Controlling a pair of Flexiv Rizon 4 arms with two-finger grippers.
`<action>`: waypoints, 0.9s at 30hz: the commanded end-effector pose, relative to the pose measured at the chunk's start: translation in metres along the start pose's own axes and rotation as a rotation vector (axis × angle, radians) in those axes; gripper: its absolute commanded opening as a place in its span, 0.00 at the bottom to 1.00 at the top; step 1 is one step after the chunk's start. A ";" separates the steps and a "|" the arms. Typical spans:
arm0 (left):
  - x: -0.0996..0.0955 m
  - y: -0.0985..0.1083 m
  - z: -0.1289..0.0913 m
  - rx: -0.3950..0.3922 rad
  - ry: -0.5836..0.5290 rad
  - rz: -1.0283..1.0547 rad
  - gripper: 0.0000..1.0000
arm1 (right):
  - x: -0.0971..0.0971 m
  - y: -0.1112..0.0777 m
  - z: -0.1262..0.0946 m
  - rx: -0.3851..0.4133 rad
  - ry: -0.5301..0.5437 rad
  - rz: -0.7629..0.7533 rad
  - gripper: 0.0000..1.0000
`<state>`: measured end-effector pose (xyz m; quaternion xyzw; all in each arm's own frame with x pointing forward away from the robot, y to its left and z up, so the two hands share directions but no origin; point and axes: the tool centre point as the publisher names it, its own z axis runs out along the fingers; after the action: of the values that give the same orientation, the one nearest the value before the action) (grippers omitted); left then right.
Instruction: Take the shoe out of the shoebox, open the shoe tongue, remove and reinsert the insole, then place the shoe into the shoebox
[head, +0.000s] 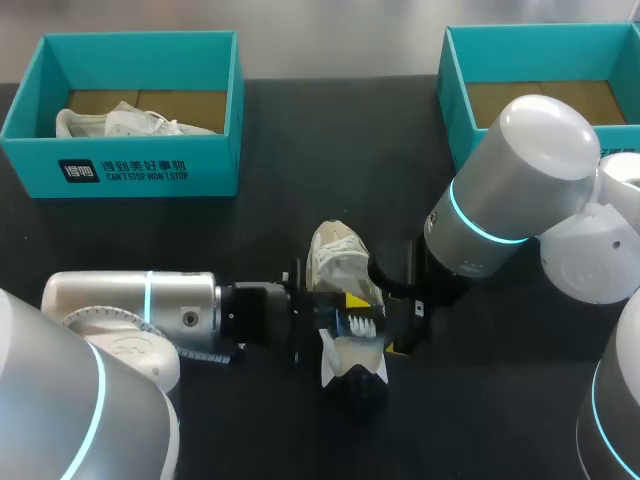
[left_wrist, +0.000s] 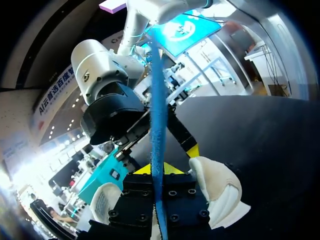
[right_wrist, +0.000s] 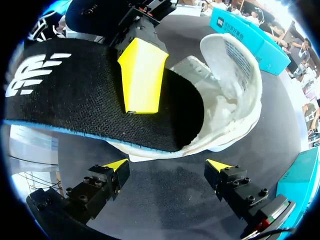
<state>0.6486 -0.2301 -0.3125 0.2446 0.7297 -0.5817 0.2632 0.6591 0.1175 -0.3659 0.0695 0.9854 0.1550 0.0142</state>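
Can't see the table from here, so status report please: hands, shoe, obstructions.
Left hand shut on insole, one end at shoe opening. Right hand open, clear of shoe. Shoe on table, unboxed. No obstruction seen.

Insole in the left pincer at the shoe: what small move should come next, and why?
Probably close the right pincer on the shoe to steady it. The left pincer grips the insole, whose end lies in the shoe's opening, while the right pincer hangs open beside the shoe, touching nothing. Sliding the insole either way could drag the unheld shoe.
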 end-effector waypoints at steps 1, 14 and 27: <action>0.004 0.006 0.000 0.031 0.009 0.038 0.00 | 0.001 0.000 0.001 0.001 -0.001 0.000 1.00; 0.008 0.031 0.012 0.014 0.019 0.183 0.00 | 0.001 0.000 0.001 0.001 -0.001 0.000 1.00; 0.006 0.048 0.019 -0.061 -0.018 0.243 0.00 | 0.001 0.000 0.001 0.001 -0.001 0.000 1.00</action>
<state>0.6770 -0.2334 -0.3504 0.3194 0.7094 -0.5269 0.3422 0.6591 0.1175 -0.3659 0.0694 0.9854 0.1550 0.0142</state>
